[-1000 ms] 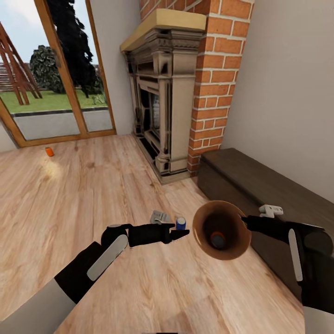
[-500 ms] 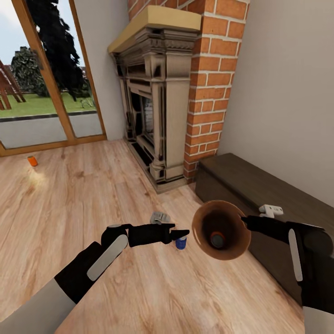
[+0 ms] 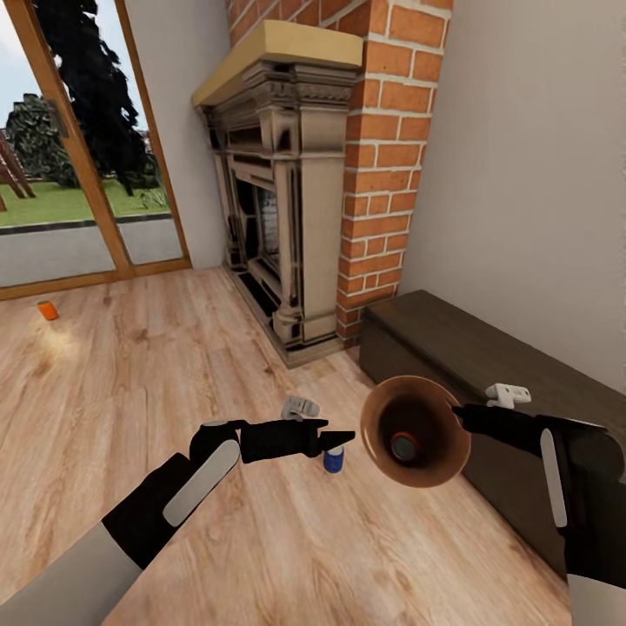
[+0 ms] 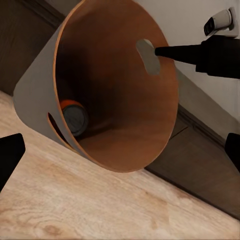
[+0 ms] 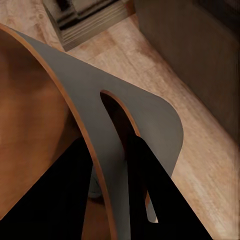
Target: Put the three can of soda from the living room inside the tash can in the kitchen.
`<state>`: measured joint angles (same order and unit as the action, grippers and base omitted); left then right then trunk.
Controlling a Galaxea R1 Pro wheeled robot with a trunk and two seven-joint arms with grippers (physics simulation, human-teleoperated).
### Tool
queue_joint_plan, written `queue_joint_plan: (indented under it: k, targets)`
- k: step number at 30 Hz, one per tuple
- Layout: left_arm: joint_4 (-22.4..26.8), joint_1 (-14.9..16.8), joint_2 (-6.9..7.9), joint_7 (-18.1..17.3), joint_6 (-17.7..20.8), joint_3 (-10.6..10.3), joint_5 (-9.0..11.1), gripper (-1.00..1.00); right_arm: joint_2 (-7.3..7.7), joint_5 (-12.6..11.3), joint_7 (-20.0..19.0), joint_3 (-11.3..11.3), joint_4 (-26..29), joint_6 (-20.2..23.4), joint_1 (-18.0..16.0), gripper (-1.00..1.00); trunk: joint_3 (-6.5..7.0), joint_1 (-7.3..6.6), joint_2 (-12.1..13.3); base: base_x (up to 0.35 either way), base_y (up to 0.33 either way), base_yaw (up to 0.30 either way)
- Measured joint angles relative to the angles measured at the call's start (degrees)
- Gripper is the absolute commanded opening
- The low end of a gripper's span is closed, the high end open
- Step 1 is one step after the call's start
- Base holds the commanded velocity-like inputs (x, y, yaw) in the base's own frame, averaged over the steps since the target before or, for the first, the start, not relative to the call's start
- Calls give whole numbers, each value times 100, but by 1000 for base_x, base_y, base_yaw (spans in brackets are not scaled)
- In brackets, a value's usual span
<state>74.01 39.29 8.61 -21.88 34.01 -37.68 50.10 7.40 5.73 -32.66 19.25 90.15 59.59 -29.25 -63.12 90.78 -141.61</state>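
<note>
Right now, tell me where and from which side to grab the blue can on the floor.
Grip the blue soda can around its round side wall, coming down from above with the left claw. It seems to stand upright on the floor just beneath that claw, grey top up, beside the bin.

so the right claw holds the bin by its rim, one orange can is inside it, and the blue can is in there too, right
Not quite. The blue can is on the wood floor beneath the left claw, outside the bin, as the head view shows. The right claw does grip the rim, and one orange can lies inside.

no readable text, labels or signs anywhere.
</note>
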Motion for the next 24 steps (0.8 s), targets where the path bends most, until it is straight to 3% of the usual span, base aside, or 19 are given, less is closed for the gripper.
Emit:
queue_joint_plan:
  k: [12, 24]
  targets:
    - [-3, 0, 0, 2, -1, -1, 3, 100, -1, -2, 0, -1, 0, 3, 0, -100, 14, 0, 0, 9, 0, -7]
    - [-20, 0, -18, 18, 0, 6, 0, 100, 1, -18, -2, -8, 0, 6, 0, -100, 15, 0, 0, 294, 0, 0]
